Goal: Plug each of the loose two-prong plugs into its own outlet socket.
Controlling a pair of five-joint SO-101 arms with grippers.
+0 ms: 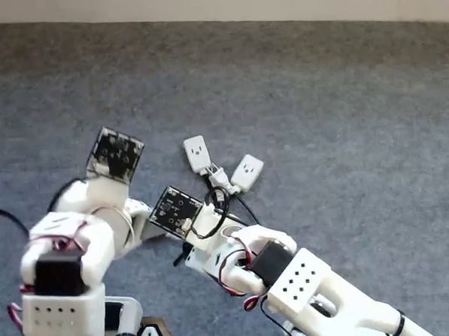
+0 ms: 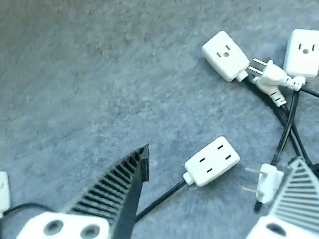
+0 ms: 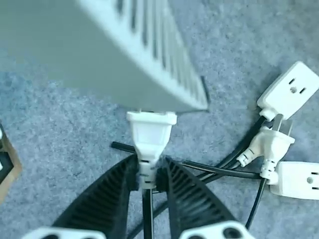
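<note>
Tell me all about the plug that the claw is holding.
The plug is white plastic, with two flat metal prongs and a black cord out of its back. The right gripper is shut on its neck, holding it over the grey carpet. Its prongs point toward a white socket, not yet in.

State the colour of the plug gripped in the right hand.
The plug is white, on a black cord; best in the right wrist view.

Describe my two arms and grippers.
The left arm and right arm are white shells with black motor blocks, red and black wires, rows of small holes and dark circuit boards at the wrists. Ribbed black fingers on the right gripper.
</note>
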